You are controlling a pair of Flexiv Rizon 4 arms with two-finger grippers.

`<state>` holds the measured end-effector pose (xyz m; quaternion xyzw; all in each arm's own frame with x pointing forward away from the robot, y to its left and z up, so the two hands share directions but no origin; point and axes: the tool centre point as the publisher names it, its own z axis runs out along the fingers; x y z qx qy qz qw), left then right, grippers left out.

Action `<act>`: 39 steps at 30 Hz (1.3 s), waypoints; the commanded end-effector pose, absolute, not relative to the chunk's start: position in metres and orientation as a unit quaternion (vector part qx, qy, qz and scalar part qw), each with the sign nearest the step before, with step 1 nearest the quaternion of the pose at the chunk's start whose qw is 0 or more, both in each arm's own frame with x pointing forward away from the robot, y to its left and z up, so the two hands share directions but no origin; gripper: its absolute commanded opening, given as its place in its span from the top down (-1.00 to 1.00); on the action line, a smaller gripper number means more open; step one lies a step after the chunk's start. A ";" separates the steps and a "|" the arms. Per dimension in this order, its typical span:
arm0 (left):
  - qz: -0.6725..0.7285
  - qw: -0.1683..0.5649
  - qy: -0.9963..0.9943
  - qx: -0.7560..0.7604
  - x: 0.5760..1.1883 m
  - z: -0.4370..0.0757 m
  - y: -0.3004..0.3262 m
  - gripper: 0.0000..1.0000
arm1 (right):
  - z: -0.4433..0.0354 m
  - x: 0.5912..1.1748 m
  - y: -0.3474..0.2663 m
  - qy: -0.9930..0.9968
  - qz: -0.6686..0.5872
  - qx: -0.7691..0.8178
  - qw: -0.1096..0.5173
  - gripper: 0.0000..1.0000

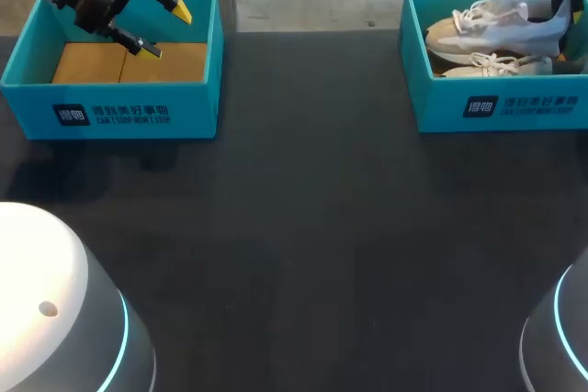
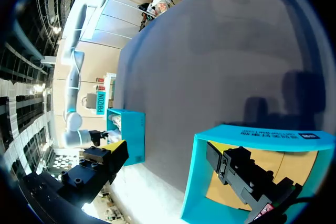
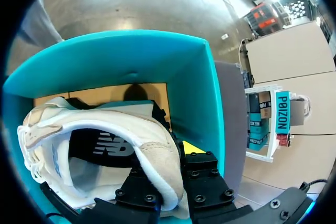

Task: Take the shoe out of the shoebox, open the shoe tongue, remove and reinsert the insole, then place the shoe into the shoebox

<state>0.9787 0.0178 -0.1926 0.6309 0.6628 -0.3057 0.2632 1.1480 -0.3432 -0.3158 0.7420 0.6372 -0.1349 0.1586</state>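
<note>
Shoe (image 1: 501,29) lies in the shoebox (image 1: 501,107) at the far right corner of the counter (image 1: 303,227), its heel collar clamped by the right fingers (image 3: 191,148). Best to set it straight down, clear of the walls. Left fingers (image 1: 182,8) hang apart over the far-left box (image 1: 110,112).

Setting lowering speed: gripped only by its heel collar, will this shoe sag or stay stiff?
The shoe probably tips toe-down, since the right gripper pinches only its soft heel collar. Its thick sole looks stiff, so it should hardly bend. Loose laces may snag the second shoe beside it.
</note>
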 end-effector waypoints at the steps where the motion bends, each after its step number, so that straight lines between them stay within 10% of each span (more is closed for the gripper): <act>1: -0.305 0.262 0.663 0.631 0.979 -0.192 0.018 -1.00 | -0.319 1.159 -0.346 0.636 -0.141 0.744 0.151 1.00; 39: -0.305 0.262 0.663 0.631 0.979 -0.192 0.018 -1.00 | -0.352 1.164 -0.348 0.638 -0.130 0.739 0.173 1.00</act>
